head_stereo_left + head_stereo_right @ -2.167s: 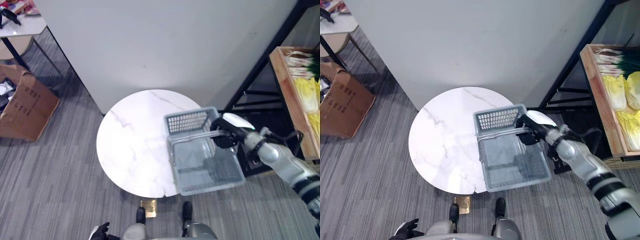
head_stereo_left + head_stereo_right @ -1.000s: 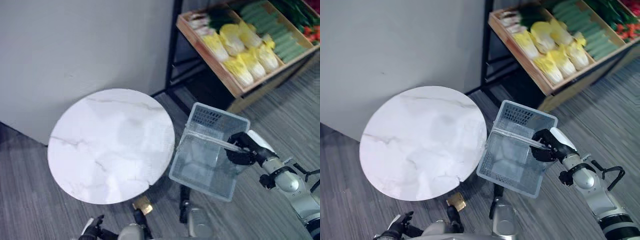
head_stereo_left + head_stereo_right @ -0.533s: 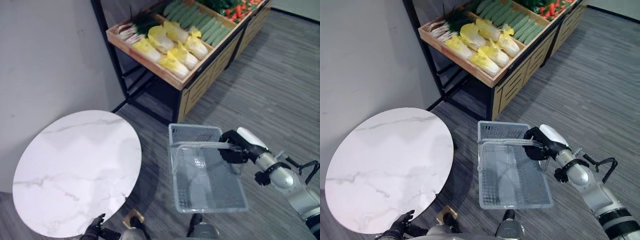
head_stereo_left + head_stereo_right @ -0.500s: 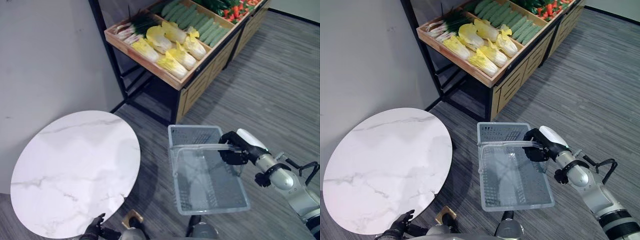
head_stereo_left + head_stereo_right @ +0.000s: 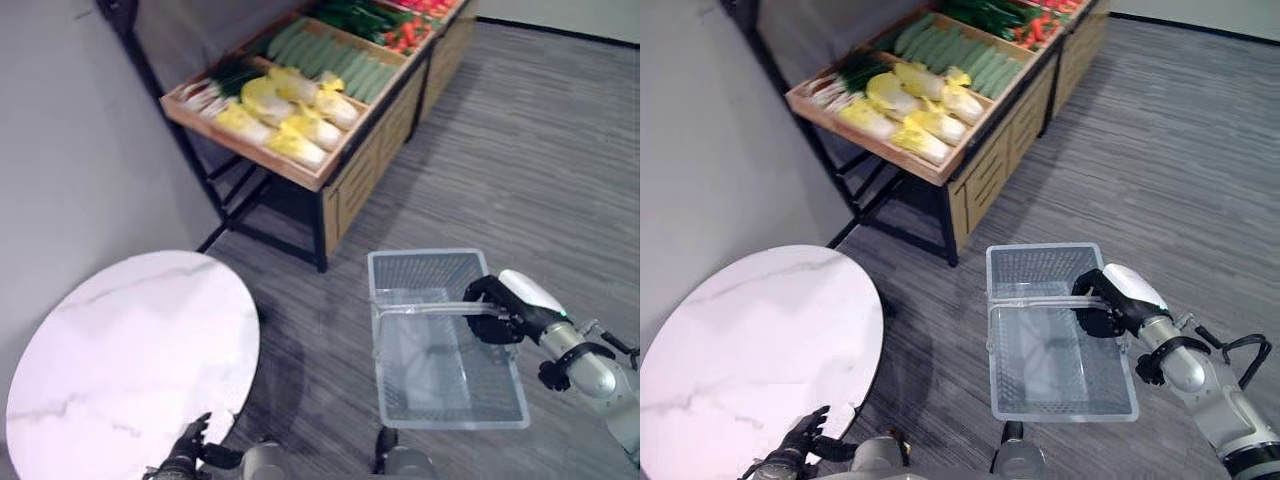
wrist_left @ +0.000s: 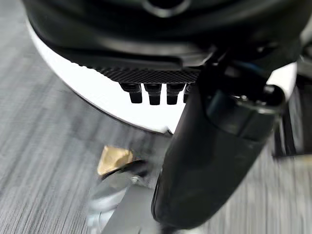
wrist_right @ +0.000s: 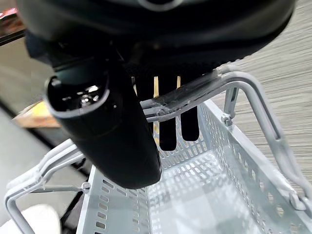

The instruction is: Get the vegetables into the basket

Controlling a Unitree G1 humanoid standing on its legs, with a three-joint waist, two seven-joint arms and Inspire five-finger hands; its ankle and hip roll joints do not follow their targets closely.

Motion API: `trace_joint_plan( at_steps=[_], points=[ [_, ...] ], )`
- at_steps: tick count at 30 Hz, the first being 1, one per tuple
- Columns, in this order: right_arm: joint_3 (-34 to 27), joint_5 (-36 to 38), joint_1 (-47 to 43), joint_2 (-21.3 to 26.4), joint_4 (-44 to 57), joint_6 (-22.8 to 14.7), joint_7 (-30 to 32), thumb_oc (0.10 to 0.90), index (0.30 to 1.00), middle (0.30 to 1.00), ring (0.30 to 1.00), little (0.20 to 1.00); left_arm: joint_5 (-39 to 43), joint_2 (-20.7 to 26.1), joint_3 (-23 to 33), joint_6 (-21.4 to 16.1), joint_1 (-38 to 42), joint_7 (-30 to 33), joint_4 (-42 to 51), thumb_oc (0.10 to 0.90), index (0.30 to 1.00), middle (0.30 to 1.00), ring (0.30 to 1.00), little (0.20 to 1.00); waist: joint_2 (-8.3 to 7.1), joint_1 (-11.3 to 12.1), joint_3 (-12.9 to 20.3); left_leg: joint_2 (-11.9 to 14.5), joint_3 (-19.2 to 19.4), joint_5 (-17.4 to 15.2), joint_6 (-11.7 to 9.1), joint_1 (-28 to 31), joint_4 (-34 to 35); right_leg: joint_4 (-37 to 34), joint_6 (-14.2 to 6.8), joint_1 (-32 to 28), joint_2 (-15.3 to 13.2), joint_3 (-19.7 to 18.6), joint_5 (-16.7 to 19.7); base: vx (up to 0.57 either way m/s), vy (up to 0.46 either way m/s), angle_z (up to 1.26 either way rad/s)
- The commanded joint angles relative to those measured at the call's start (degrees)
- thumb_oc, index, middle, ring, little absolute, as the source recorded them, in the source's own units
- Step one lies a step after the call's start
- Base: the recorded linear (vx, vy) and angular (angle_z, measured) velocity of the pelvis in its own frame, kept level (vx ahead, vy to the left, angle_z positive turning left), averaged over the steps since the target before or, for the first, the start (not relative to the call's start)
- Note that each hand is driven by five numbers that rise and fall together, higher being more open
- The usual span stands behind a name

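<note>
An empty grey plastic basket (image 5: 446, 400) hangs over the floor from my right hand (image 5: 503, 300). That hand's fingers (image 7: 179, 108) are curled round the basket's handle (image 7: 243, 80). The vegetables lie in a wooden crate (image 5: 300, 172) on a dark shelf stand at the back: yellow cabbages (image 5: 285, 112), green cucumbers (image 5: 330, 55), green onions (image 5: 215, 82) and red peppers (image 5: 415, 22). The basket is a good way in front of the crate. My left hand (image 5: 186, 448) hangs low by the table's near edge, its fingers (image 6: 152, 92) relaxed and holding nothing.
A round white marble table (image 5: 130, 350) stands at the left, beside a grey wall (image 5: 70, 150). Grey striped carpet (image 5: 540, 160) stretches to the right of the shelf stand, whose dark legs (image 5: 250, 215) reach the floor behind the table.
The whole view has swung, so the table now sits farther left and the crate nearer the middle. The basket has stayed in my right hand.
</note>
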State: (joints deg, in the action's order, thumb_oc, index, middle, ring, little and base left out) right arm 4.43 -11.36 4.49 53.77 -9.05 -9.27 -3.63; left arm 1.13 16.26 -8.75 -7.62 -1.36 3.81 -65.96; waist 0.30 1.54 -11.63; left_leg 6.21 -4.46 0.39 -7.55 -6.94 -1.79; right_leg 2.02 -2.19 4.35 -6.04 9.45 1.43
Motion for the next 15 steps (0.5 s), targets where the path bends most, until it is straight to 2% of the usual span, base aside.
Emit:
trace_joint_plan(
  at_steps=[1,2,3,5,8,9,10,12,13,15],
  points=[
    [-4.56,3.44,-8.10,1.92,4.78,-5.35,4.87,0.400,0.300,0.300,0.300,0.300,0.12,0.59,-1.31,-1.15,0.89,0.40,-0.12,0.900,1.000,1.000,1.000,1.000,-1.66,2.12,0.01,0.60,-1.90,6.27,0.26,-3.27,-0.43,1.92,-5.04,-3.68,-2.19,-1.43,-1.77,0.17,0.155,-1.15],
    [-4.87,3.04,-7.76,0.90,5.24,-5.34,4.40,0.400,0.300,0.300,0.300,0.300,0.03,0.68,-0.89,-1.12,0.72,0.21,-0.47,0.900,1.000,1.000,1.000,1.000,-1.48,1.98,0.78,-0.32,-2.56,5.10,0.92,-2.09,0.67,2.13,-5.77,-3.84,-2.03,-4.55,-2.57,0.23,0.242,-0.97],
    [-6.20,2.87,-5.75,0.14,5.68,-5.25,4.68,0.400,0.300,0.300,0.300,0.300,-0.34,0.80,-0.84,-1.02,1.37,0.30,-1.18,0.900,1.000,1.000,1.000,1.000,-1.46,1.03,0.90,-0.07,0.26,5.35,0.87,-1.69,0.61,2.18,-6.03,-3.93,-2.69,-4.35,-1.97,0.17,0.206,-1.01],
    [-7.18,2.36,-4.62,-0.33,6.02,-4.91,4.53,0.400,0.300,0.300,0.300,0.300,-0.85,0.91,-1.12,-1.07,2.02,0.12,-1.97,0.900,1.000,1.000,1.000,1.000,-1.80,1.07,1.16,-0.59,1.22,5.04,1.27,-0.86,1.04,2.26,-6.64,-3.41,-3.26,-5.48,-1.42,0.11,0.177,-0.95],
    [-8.05,1.76,-3.70,-1.97,5.45,-4.75,4.97,0.400,0.300,0.300,0.300,0.300,-1.55,1.38,-0.73,-1.40,2.18,0.07,-3.10,0.900,1.000,1.000,1.000,1.000,-2.70,0.05,1.71,-1.85,4.86,3.39,3.00,0.59,1.03,2.09,-8.08,-1.55,-4.86,-8.31,0.70,0.12,0.258,-0.58],
    [-7.76,0.36,-3.59,-2.36,4.58,-4.53,5.20,0.400,0.300,0.300,0.300,0.300,-2.37,1.98,-0.70,-1.51,2.25,0.01,-3.17,0.900,1.000,1.000,1.000,1.000,-3.23,-0.14,1.68,-2.20,7.40,2.48,4.15,1.48,0.95,2.80,-8.81,-0.15,-5.56,-9.45,2.46,0.07,0.180,-0.47],
    [-7.71,0.33,-3.64,-2.40,4.55,-4.54,5.23,0.400,0.300,0.300,0.300,0.300,-2.38,2.01,-0.68,-1.51,2.24,0.00,-3.17,0.900,1.000,1.000,1.000,1.000,-3.32,0.13,1.69,-2.21,7.71,2.42,4.20,1.53,0.94,2.86,-8.85,0.01,-5.57,-9.78,2.48,0.06,0.193,-0.57],
    [-6.04,-0.79,-5.24,-3.23,2.95,-4.38,6.12,0.400,0.300,0.300,0.300,0.300,-2.09,3.05,0.12,-1.48,2.25,0.55,-3.08,0.900,1.000,1.000,1.000,1.000,-3.89,0.78,1.01,-1.85,11.18,2.05,4.74,3.10,1.91,4.21,-9.29,2.22,-6.31,-6.33,4.91,0.01,0.100,-1.07],
    [-6.01,-0.79,-5.27,-3.23,2.93,-4.39,6.13,0.400,0.300,0.300,0.300,0.300,-2.09,3.05,0.13,-1.48,2.25,0.55,-3.08,0.900,1.000,1.000,1.000,1.000,-3.90,0.79,0.99,-1.85,11.21,2.05,4.74,3.14,1.93,4.21,-9.29,2.21,-6.31,-6.35,4.91,0.01,0.043,-0.93],
    [-5.17,-1.33,-5.47,-4.22,1.20,-3.97,6.87,0.400,0.300,0.300,0.300,0.300,-1.86,3.40,0.43,-1.26,2.46,0.92,-3.05,0.900,1.000,1.000,1.000,1.000,-4.30,0.97,0.44,-1.95,12.55,1.87,4.73,3.64,1.98,4.29,-9.56,2.62,-6.96,-2.80,6.88,0.02,0.017,-0.24]
  ],
)
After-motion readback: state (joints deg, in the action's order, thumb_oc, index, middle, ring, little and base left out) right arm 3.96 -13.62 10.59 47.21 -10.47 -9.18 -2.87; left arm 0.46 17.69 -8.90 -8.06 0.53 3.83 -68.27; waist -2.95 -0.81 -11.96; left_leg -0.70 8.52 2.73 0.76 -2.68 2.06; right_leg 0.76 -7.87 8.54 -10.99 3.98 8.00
